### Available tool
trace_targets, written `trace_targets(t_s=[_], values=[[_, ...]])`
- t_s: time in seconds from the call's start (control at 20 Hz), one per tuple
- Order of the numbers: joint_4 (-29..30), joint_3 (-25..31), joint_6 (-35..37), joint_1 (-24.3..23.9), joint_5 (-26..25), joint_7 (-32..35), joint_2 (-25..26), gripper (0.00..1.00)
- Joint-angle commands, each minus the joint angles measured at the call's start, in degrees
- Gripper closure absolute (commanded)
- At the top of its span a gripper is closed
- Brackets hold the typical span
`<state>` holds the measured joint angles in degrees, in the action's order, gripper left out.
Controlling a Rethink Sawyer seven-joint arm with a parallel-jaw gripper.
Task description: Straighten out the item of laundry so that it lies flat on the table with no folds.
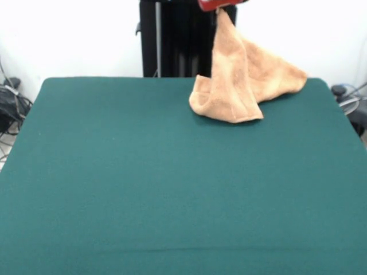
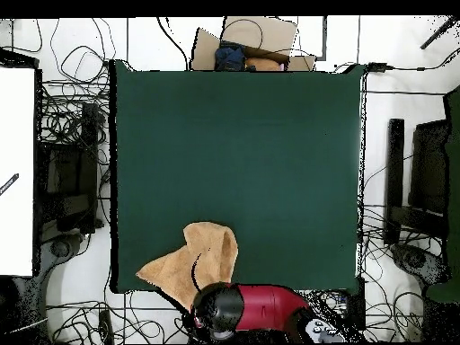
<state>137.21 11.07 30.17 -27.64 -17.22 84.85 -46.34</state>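
The item of laundry, a peach-orange towel, is pulled up into a peak by one corner. Its lower folds rest bunched on the table near the far right corner. My gripper shows only as a red piece at the top edge, shut on the towel's raised tip. In the overhead view the towel lies crumpled at the lower left of the green table, partly over its edge. The red arm reaches to it from below and hides the fingers.
The black pedestal column stands just behind the towel. Tangled cables cover the floor on both sides of the table. A cardboard box sits beyond the top edge, and black equipment stands at the right.
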Motion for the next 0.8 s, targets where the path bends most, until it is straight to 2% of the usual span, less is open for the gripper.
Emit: trace_targets(t_s=[0.05,0.3,0.8], values=[[-2.6,7.2,6.8,0.9,-0.8,-1.8,-0.5,1.00],[-9.2,7.6,15.2,2.7,1.2,-0.1,-0.5,1.00],[-20.8,6.1,21.3,3.9,-1.2,1.1,6.3,1.00]])
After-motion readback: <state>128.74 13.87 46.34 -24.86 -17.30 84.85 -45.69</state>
